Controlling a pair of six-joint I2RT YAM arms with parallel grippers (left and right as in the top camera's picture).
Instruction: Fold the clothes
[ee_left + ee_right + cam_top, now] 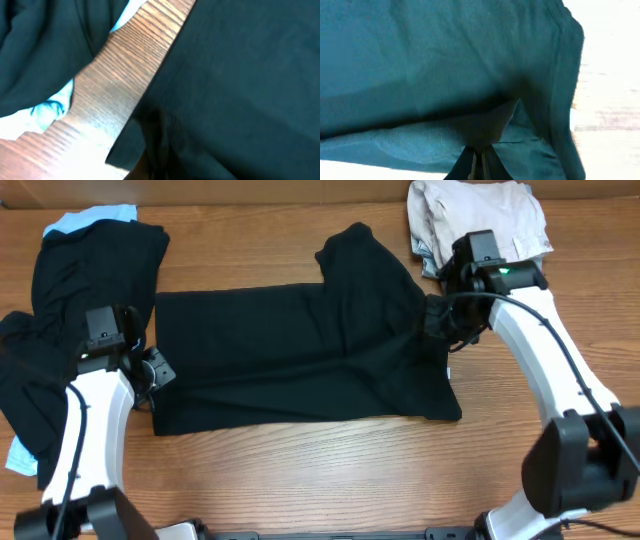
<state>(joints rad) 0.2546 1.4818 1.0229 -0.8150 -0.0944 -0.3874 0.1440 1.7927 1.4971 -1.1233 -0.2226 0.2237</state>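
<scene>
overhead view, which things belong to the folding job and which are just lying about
Job: black shirt spread mid-table, right gripper pinching one end, left gripper at the other; black pile; light blue garment; beige garment.
Not the job: wooden table, just the surface.

Overhead view: bright, even light from above; sharp throughout; grain of the table crisp; black shirt underexposed, folds barely readable; shadows soft and short.
Left wrist view: soft focus throughout; the shirt takes a teal cast; white glare on the wood, near left.
Right wrist view: shirt blurred and teal-tinted, dark shadow band under its fold; table at right washed out to near white.
</scene>
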